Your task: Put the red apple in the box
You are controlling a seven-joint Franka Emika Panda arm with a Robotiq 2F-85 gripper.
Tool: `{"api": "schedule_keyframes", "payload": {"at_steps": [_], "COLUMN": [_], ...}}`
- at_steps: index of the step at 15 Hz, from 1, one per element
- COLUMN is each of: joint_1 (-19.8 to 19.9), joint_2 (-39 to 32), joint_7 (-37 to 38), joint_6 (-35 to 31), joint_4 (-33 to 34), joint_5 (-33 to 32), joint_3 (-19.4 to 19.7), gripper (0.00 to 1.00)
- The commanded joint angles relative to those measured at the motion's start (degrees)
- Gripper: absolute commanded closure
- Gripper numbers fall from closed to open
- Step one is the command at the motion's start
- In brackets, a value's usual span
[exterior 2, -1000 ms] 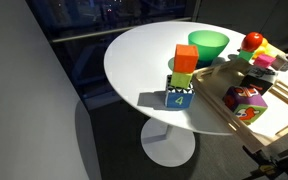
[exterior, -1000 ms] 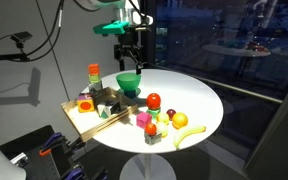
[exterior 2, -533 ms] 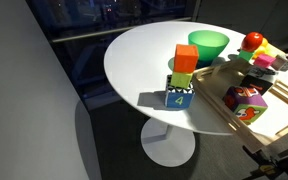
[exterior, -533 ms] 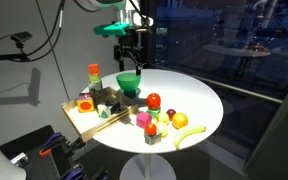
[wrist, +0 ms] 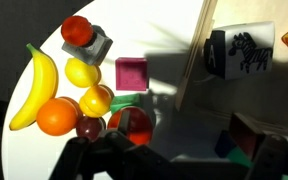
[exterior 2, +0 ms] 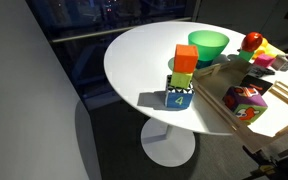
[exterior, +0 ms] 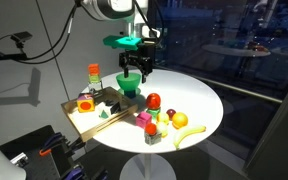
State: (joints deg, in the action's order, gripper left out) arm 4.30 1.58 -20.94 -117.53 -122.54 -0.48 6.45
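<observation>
The red apple (exterior: pixel 154 101) stands near the middle of the round white table, beside a pink cube (exterior: pixel 142 119). It shows in the wrist view (wrist: pixel 132 125) as a red ball just ahead of my fingers, and at the far edge of an exterior view (exterior 2: pixel 252 41). The box is a shallow wooden tray (exterior: pixel 84 122) at the table's edge, seen in both exterior views (exterior 2: pixel 234 112), holding picture blocks. My gripper (exterior: pixel 142 64) hangs open and empty above the green bowl (exterior: pixel 130 83), short of the apple. Its dark fingers fill the bottom of the wrist view (wrist: pixel 179 160).
A banana (wrist: pixel 36 85), lemons (wrist: pixel 82 72), an orange (wrist: pixel 56 116) and a second red fruit on a grey block (wrist: pixel 77 29) lie beyond the apple. A zebra block (wrist: pixel 242 50) sits in the tray. A stack of coloured blocks (exterior 2: pixel 182 75) stands by the bowl (exterior 2: pixel 208 44).
The gripper has moved a little lower. The objects have not moved.
</observation>
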Motion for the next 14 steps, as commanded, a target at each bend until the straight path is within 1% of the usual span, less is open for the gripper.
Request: {"api": "schedule_keyframes", "payload": {"at_steps": [1,6,10,14], "joint_1": [0.86,1.37,1.48,1.67], "joint_2": [-3.36,-6.89,-9.73,-12.32], "joint_7": [-4.34,-4.48,-3.37,-3.07], "joint_6": [-3.45,-10.38,-14.49,-17.25], "joint_4": [2.14,2.43,3.22,3.66], "joint_5": [1.86,0.97,-0.04,-0.52], "joint_3": [0.16,-0.31,-0.6,-0.81], "gripper": [0.0,0.0,0.0,0.0]}}
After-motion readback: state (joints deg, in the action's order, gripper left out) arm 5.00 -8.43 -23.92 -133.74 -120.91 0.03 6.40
